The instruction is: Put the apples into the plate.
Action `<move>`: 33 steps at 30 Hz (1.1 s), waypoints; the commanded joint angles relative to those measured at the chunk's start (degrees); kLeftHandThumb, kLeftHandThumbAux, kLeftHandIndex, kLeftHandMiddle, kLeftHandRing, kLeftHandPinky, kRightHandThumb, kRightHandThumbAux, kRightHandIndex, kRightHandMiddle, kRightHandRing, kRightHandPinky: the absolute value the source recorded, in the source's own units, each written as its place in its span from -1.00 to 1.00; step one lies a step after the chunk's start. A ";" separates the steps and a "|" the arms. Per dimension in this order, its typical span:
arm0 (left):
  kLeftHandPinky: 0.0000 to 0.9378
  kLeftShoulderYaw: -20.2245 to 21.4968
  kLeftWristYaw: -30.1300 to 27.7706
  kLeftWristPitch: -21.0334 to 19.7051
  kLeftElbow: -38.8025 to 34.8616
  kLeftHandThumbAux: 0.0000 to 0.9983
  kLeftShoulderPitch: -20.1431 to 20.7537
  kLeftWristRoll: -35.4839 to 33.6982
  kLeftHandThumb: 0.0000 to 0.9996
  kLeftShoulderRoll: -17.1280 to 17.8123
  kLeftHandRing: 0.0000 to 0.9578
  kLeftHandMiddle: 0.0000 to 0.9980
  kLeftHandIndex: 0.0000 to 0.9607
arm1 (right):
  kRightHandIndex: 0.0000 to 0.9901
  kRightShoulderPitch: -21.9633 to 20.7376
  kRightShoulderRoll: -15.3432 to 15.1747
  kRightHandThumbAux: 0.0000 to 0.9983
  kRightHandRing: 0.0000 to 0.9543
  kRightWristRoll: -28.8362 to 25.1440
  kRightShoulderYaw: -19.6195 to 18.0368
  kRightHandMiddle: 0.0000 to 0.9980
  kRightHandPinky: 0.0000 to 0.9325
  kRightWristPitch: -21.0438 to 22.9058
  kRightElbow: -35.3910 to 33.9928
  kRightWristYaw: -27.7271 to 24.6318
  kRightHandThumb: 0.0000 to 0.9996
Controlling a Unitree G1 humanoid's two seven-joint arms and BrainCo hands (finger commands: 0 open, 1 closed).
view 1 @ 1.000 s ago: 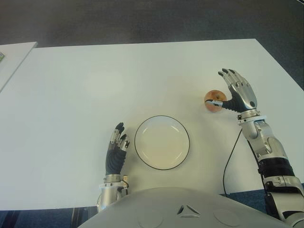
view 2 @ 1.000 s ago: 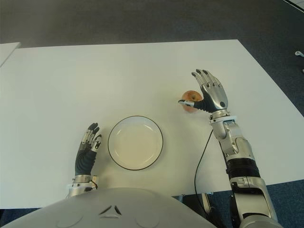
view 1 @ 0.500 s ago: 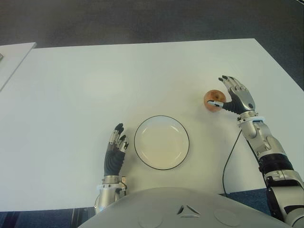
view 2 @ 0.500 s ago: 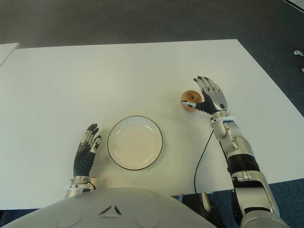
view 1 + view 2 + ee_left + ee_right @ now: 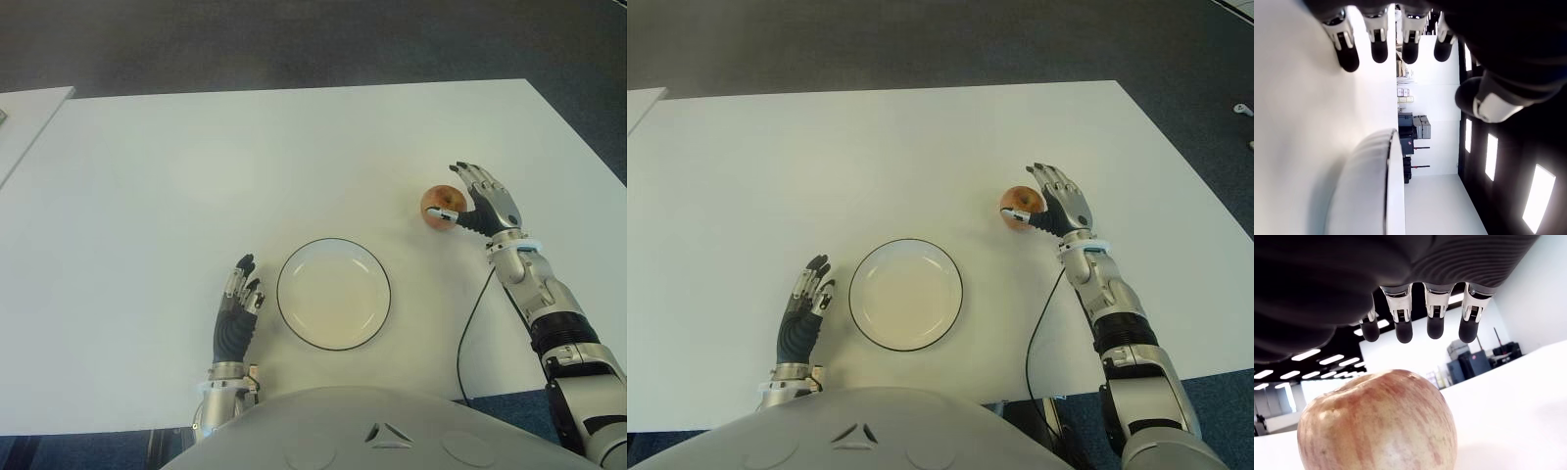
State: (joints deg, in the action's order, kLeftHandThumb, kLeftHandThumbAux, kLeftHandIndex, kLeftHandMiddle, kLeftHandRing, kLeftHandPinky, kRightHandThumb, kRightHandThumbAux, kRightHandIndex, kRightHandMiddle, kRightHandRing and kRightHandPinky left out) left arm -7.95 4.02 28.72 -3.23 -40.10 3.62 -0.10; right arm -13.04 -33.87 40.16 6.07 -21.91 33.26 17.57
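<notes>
Showing at the lower left of the left eye view, the left hand (image 5: 238, 311) sits just beside the left rim of the plate (image 5: 290, 260), its fingers straight and relaxed, holding nothing. Its wrist view shows the fingertips (image 5: 1347, 55) spread above the white table (image 5: 176, 186) with the plate's rim (image 5: 1389, 161) close by.

The plate, white with a dark edge, lies at the lower centre of the frame near the table's front edge, with nothing in it.

Further right, at mid-height, a single red-yellow apple (image 5: 441, 206) stands on the table, well apart from the plate. The right hand (image 5: 487, 204) is at the apple's right side: the thumb reaches over the fruit without touching it, while the four fingers (image 5: 1403, 328) stretch past its right side toward the back, apart from its skin and not closed. In the right wrist view the apple (image 5: 1378, 426) fills the lower frame under those extended fingertips. A thin black cable (image 5: 468, 328) hangs from the right forearm toward the table's front edge.
</notes>
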 commanded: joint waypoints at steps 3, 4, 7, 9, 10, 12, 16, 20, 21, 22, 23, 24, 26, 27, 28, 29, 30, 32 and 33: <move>-1.00 0.29 0.12 1.36 3.39 -0.07 0.78 1.66 -1.00 0.23 -1.00 -1.00 -1.00 | -1.00 -1.42 0.21 -0.52 -1.00 -1.96 1.43 -1.00 -1.00 0.20 2.83 -1.40 -0.49; -1.00 0.35 0.33 1.66 3.64 -0.07 0.90 2.00 -1.00 0.19 -1.00 -1.00 -1.00 | -1.00 -1.60 0.23 -0.51 -1.00 -2.01 1.61 -1.00 -1.00 0.17 3.30 -1.27 -0.49; -1.00 0.57 0.54 2.01 4.06 -0.08 1.10 2.48 -1.00 0.12 -1.00 -1.00 -1.00 | -1.00 -2.40 0.48 -0.50 -1.00 -1.96 2.32 -1.00 -1.00 -0.04 5.36 -0.34 -0.48; -1.00 0.66 0.47 2.10 4.18 -0.09 1.12 2.55 -1.00 0.09 -1.00 -1.00 -1.00 | -1.00 -2.85 0.57 -0.48 -1.00 -1.95 2.72 -1.00 -1.00 -0.28 6.50 0.23 -0.48; -1.00 0.68 0.30 2.10 4.16 -0.09 1.07 2.41 -1.00 0.12 -1.00 -1.00 -1.00 | -1.00 -3.19 0.67 -0.48 -1.00 -1.83 3.00 -1.00 -1.00 -0.42 7.30 0.67 -0.48; -1.00 0.67 -0.01 2.14 4.18 -0.08 1.01 2.18 -1.00 0.17 -1.00 -1.00 -1.00 | -1.00 -3.79 0.76 -0.46 -1.00 -1.60 3.55 -1.00 -1.00 -0.68 8.70 1.47 -0.48; -1.00 0.61 -0.47 2.60 4.49 -0.08 0.94 1.80 -1.00 0.36 -1.00 -1.00 -1.00 | -1.00 -4.92 0.68 -0.45 -1.00 -1.04 4.79 -1.00 -1.00 -1.16 11.10 3.03 -0.50; -1.00 0.54 -0.69 3.32 5.49 -0.07 1.31 1.51 -1.00 0.36 -1.00 -1.00 -1.00 | -1.00 -5.96 0.76 -0.46 -1.00 -1.09 5.98 -1.00 -1.00 -1.68 13.24 3.88 -0.49; -1.00 0.58 -0.67 3.77 6.01 -0.07 1.59 1.56 -1.00 0.38 -1.00 -1.00 -1.00 | -1.00 -6.24 0.95 -0.46 -1.00 -1.09 6.28 -1.00 -1.00 -1.73 13.78 4.08 -0.49; -1.00 0.58 -0.63 4.10 6.37 -0.08 1.77 1.64 -1.00 0.38 -1.00 -1.00 -1.00 | -1.00 -6.45 1.05 -0.47 -1.00 -1.13 6.52 -1.00 -1.00 -1.80 14.21 4.25 -0.49; -1.00 0.58 -0.53 4.39 6.54 -0.08 1.84 1.80 -1.00 0.38 -1.00 -1.00 -1.00 | -1.00 -6.70 1.24 -0.47 -1.00 -1.20 6.76 -1.00 -1.00 -1.96 14.76 4.50 -0.49; -1.00 0.59 -0.46 4.61 6.67 -0.08 1.88 1.92 -1.00 0.38 -1.00 -1.00 -1.00 | -1.00 -6.90 1.36 -0.48 -1.00 -1.28 6.97 -1.00 -1.00 -2.10 15.19 4.70 -0.49; -1.00 0.63 -0.13 4.96 6.88 -0.09 1.94 2.38 -1.00 0.31 -1.00 -1.00 -1.00 | -1.00 -7.33 1.61 -0.48 -1.00 -1.48 7.39 -1.00 -1.00 -2.66 16.22 5.29 -0.49; -1.00 0.67 0.08 5.10 7.02 -0.09 2.00 2.60 -1.00 0.22 -1.00 -1.00 -1.00 | -1.00 -7.55 1.76 -0.48 -1.00 -1.57 7.60 -1.00 -1.00 -2.99 16.75 5.59 -0.49; -1.00 0.71 0.22 5.22 7.13 -0.09 2.04 2.74 -1.00 0.16 -1.00 -1.00 -1.00 | -1.00 -7.73 1.86 -0.48 -1.00 -1.63 7.77 -1.00 -1.00 -3.25 17.18 5.84 -0.49; -1.00 0.72 0.26 5.33 7.25 -0.09 2.09 2.75 -1.00 0.09 -1.00 -1.00 -1.00 | -1.00 -7.97 2.06 -0.49 -1.00 -1.64 7.98 -1.00 -1.00 -3.44 17.79 6.05 -0.49; -1.00 0.73 0.27 5.42 7.34 -0.09 2.13 2.74 -1.00 0.04 -1.00 -1.00 -1.00 | -1.00 -8.16 2.19 -0.49 -1.00 -1.66 8.16 -1.00 -1.00 -3.59 18.28 6.23 -0.49; -1.00 0.67 0.11 5.35 7.35 -0.09 2.10 2.38 -1.00 -0.10 -1.00 -1.00 -1.00 | -1.00 -8.79 2.72 -0.50 -1.00 -1.77 8.66 -1.00 -1.00 -4.00 20.02 6.51 -0.49; -1.00 0.67 0.07 5.33 7.34 -0.09 2.09 2.27 -1.00 -0.14 -1.00 -1.00 -1.00 | -1.00 -9.06 2.90 -0.51 -1.00 -1.83 8.89 -1.00 -1.00 -4.21 20.73 6.65 -0.49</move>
State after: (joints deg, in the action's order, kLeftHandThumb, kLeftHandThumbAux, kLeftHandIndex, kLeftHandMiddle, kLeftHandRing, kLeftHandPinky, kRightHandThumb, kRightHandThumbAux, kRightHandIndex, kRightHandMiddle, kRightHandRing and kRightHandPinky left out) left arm -7.47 4.07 35.11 2.75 -37.72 5.72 -0.12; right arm -21.26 -32.40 38.76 13.70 -25.43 51.33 24.24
